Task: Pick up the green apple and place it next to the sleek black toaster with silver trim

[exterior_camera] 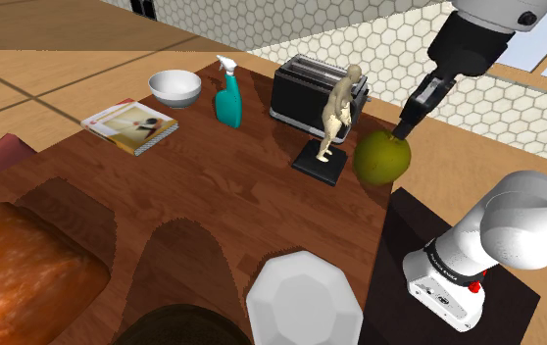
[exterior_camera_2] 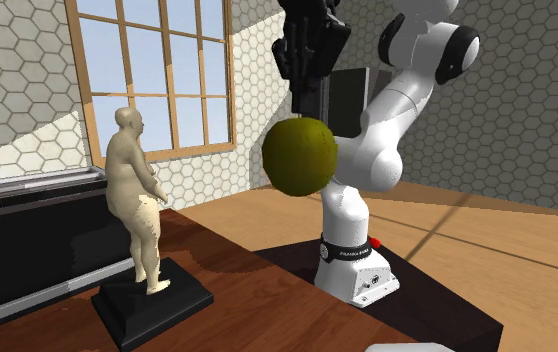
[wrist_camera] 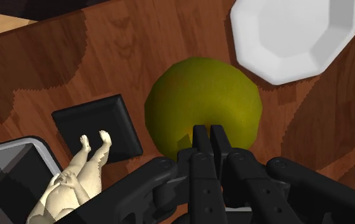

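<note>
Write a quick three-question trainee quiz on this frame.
1. True or false: the green apple rests on the table.
2. In the shoulder view, what stands just in front of the toaster? A) a kettle B) a figurine C) a mug
3. Fill in: the gripper is ____ on the apple's top.

Key: 1 false, since the apple hangs under the gripper, clear of the table; 2 B; 3 shut.

In the shoulder view, the apple (exterior_camera: 380, 158) just right of the figurine (exterior_camera: 337, 110), toaster (exterior_camera: 297, 90) behind the figurine
</note>
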